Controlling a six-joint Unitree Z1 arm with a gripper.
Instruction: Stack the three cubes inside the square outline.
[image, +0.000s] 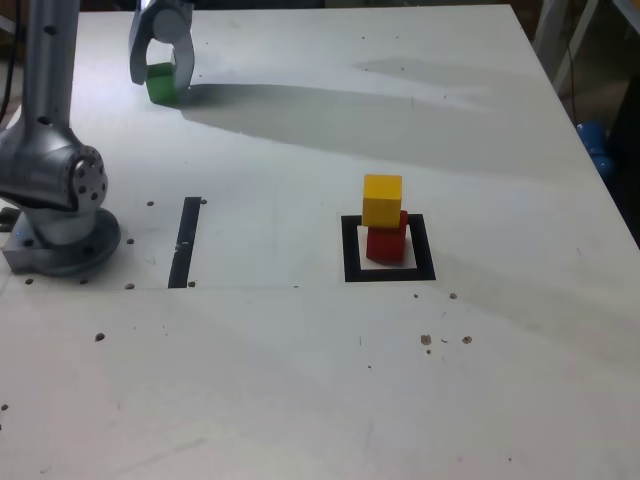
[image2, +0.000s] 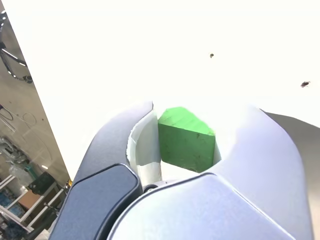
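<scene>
Green cube (image2: 186, 142) gripped in hand (image2: 187, 135), yellow cube (image: 382, 201) atop red cube (image: 386, 240)

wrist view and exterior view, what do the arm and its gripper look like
The gripper has two smooth, curved, claw-like jaws, pale bluish grey, one looking darker, with a whitish lining on an inner face. Thin dark seams edge its rounded housing. The arm is silvery grey, with a straight tube-like link, a rounded joint with small dark dots on its end face, and a darker grey round base.
</scene>
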